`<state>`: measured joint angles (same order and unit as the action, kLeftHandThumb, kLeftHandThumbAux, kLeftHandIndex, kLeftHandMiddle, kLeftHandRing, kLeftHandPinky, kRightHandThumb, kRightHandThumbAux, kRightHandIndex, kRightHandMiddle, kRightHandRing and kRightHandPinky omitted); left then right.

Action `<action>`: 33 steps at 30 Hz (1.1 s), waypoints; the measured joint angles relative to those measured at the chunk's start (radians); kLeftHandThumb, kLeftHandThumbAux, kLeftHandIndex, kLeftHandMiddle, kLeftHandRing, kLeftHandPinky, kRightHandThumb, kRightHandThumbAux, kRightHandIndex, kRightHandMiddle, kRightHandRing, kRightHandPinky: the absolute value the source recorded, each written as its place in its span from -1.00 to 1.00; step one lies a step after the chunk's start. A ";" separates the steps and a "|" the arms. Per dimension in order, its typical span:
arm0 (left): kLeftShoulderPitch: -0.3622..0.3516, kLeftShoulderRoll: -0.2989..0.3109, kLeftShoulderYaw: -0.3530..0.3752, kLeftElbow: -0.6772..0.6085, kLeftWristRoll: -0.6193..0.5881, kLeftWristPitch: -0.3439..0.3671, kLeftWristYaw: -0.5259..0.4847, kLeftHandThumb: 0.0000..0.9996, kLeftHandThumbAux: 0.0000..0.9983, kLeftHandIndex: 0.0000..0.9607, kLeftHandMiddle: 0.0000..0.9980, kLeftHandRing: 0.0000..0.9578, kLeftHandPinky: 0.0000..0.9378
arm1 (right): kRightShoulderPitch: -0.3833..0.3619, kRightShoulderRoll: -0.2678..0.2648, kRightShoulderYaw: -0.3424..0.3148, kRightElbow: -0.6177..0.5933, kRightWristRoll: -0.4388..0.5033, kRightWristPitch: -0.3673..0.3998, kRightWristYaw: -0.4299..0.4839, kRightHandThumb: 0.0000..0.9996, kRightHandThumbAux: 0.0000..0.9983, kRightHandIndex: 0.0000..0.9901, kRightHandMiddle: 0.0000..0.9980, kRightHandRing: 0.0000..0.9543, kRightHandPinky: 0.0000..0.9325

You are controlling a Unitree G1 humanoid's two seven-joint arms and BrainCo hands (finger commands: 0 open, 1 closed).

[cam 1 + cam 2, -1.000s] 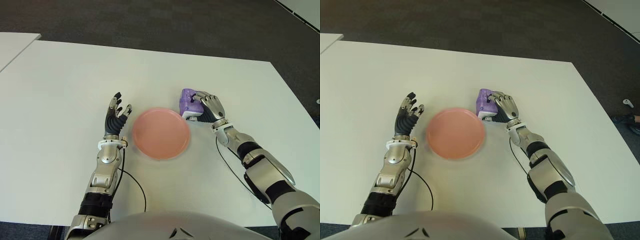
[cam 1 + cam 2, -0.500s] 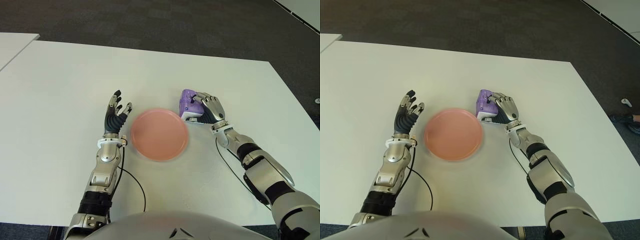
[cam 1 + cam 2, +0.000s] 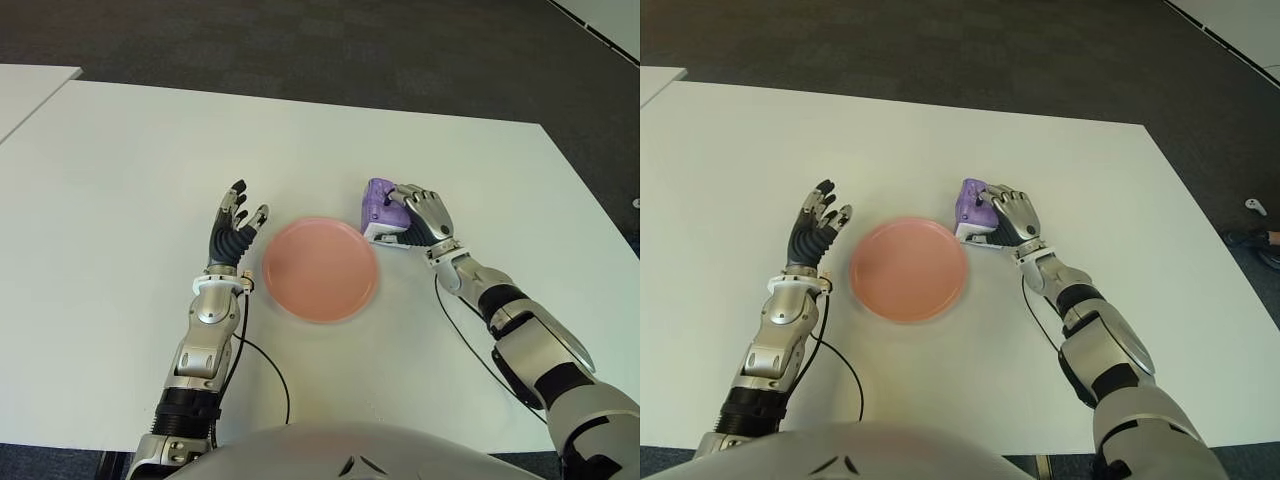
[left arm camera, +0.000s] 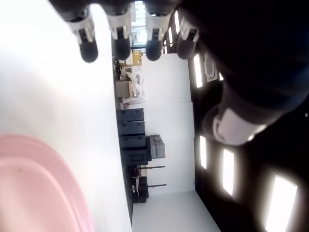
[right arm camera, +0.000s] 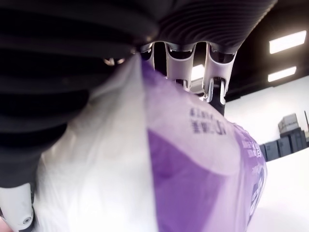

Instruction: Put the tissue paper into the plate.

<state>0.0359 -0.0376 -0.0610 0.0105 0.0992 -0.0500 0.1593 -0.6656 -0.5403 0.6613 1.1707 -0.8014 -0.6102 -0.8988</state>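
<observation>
Little has shifted over the last second: the pink plate (image 3: 320,270) sits about as near the left hand as before, and the right hand stays clamped where it was.

Largest in the scene is the white desk (image 3: 120,180), smooth, flat and matte, with dark carpet beyond its far edge. At its middle lies the plate, round, shallow and plain, with a low rim, holding nothing.

Just off the plate's right far edge is the tissue paper pack (image 3: 381,208), a soft plastic-wrapped packet, purple with a white panel and small print. It is outside the plate and close beside its rim. The right hand (image 3: 420,214) is wrapped over the pack, its silver, segmented fingers (image 5: 179,67) curled down across the glossy, wrinkled wrapper, gripping it.

The left hand (image 3: 233,235) shows just left of the plate, palm toward it, fingers (image 4: 89,43) straight and slightly spread, holding nothing. Its fingers have dark ribbed padding and rounded black tips. A thin black cable (image 3: 270,370) loops on the desk beside the left forearm.
</observation>
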 measured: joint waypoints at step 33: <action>-0.004 -0.017 0.004 -0.001 0.033 -0.007 0.033 -1.00 0.25 -1.00 -1.00 -1.00 -1.00 | 0.093 -0.204 -0.134 -0.280 -0.005 -0.056 0.166 0.69 0.35 -0.17 0.12 0.42 0.35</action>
<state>0.0316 -0.0546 -0.0571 0.0097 0.1325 -0.0566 0.1928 -0.5722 -0.7448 0.5269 0.8904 -0.8063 -0.6658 -0.7331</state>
